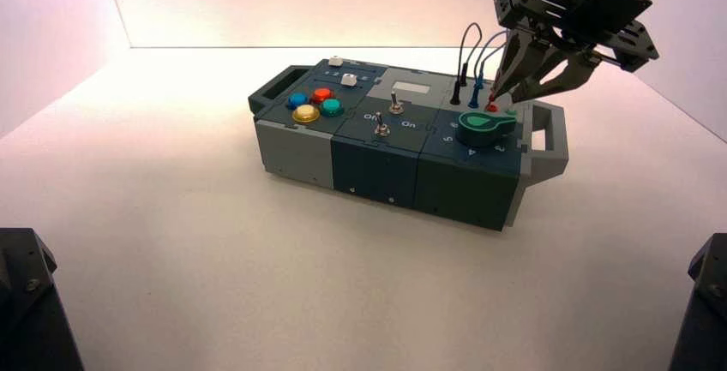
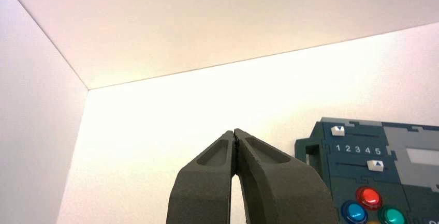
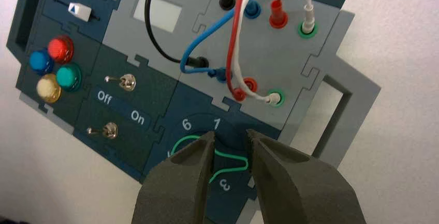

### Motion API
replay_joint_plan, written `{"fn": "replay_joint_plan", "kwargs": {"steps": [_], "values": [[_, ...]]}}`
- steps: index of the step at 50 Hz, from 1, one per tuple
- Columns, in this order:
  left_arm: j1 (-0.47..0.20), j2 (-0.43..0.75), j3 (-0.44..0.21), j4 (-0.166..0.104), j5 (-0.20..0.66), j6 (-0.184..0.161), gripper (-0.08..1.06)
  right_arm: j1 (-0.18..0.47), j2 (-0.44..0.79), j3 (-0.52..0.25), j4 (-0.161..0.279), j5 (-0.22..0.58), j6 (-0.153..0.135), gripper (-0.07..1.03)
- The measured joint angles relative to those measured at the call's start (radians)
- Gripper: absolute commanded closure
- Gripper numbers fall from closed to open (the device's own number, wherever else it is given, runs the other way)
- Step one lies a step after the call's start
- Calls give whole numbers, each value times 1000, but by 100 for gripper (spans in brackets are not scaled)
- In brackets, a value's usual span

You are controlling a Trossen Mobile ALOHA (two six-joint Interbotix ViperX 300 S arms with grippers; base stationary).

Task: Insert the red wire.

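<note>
Right gripper (image 1: 504, 97), jaws moderately wide with nothing between them, above the box's (image 3: 196, 100) far-right sockets. Red wire (image 3: 234, 38): one plug in the far red socket (image 3: 278, 22), the other at the near red socket (image 3: 250, 83), seating indeterminate; loop cropped. Green knob (image 1: 485, 126), nearer, partly hidden in the wrist view. Left gripper (image 2: 234, 132) idle, leftward, closed.

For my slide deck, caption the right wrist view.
Open right gripper over the box, red wire looping to a plug beside the near red socket.
</note>
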Motion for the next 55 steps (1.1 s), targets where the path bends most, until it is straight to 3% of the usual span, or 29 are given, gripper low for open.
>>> {"fn": "replay_joint_plan", "kwargs": {"steps": [55], "values": [[-3, -9, 0, 0, -12, -2, 101, 0, 109, -49, -2, -87, -2, 62]]}}
